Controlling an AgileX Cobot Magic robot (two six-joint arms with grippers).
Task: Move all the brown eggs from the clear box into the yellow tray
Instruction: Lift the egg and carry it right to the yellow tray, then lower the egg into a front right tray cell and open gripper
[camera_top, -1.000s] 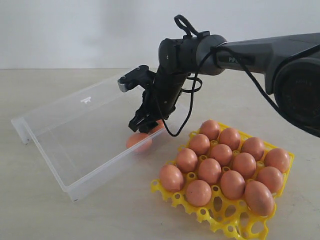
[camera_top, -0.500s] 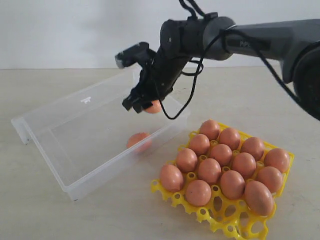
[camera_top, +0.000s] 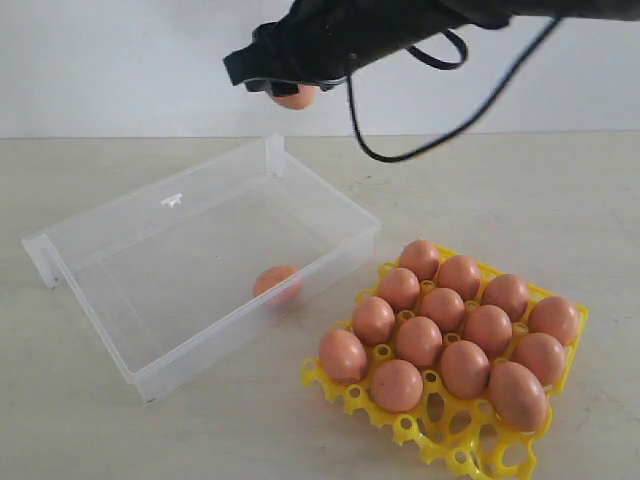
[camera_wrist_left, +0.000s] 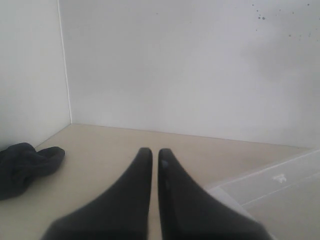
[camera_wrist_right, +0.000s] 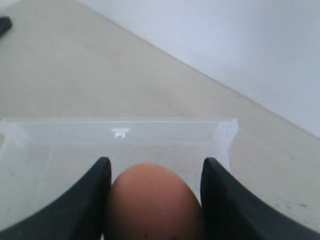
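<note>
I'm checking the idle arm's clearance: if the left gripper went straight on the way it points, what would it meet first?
The way looks free: the shut left gripper points over beige tabletop toward the white wall, probably first. The dark cloth and clear plastic box lie aside.

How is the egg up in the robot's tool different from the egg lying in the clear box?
The held egg hangs high in the air; the box egg lies on the floor of the clear box. The held egg is pinched in the right tool; no tool touches the box egg. Both are smooth and brown.
</note>
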